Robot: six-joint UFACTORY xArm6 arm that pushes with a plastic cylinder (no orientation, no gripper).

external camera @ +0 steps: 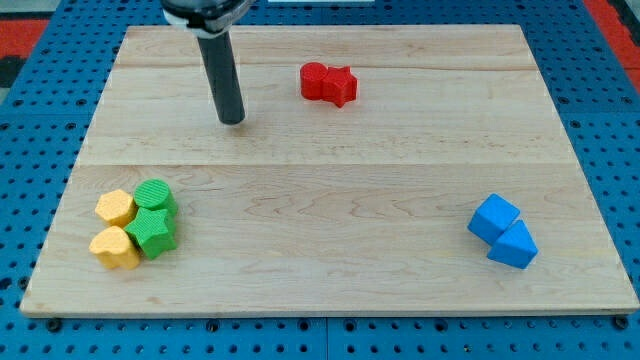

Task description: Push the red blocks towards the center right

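Two red blocks touch each other near the view's top centre: a rounded red block (314, 81) on the left and a red star-shaped block (341, 86) on the right. My tip (232, 120) rests on the board to the view's left of the red blocks and a little lower, apart from them. The dark rod rises from the tip to the view's top edge.
The wooden board (330, 250) lies on a blue pegboard. At the view's lower left sit a yellow hexagon block (115, 207), a yellow heart-like block (114, 247), a green round block (155, 195) and a green star block (153, 231). At the lower right are a blue cube (494, 216) and a blue triangular block (514, 246).
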